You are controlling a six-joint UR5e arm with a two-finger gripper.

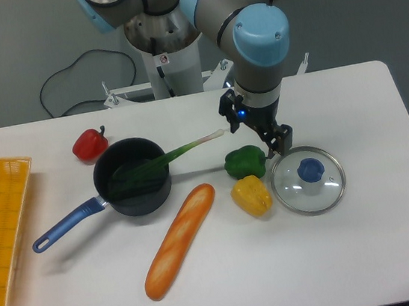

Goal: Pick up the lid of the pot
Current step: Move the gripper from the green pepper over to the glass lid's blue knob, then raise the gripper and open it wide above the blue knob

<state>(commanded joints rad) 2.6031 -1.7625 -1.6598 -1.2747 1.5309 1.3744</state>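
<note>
One lid (293, 195) to reach

Approach looks like the current step: the hand (257, 132), fingers spread, hangs above the desk (376, 251), the lid at its five o'clock. Next comes centring over the blue knob (312, 170). Green pepper (245, 163) at the lid's ten o'clock and yellow pepper (252, 196) at nine could obstruct.

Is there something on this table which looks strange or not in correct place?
One thing: the long green vegetable sticks out past the rim of the black pan, seemingly too long to lie flat inside. Nothing looks spilled.
</note>
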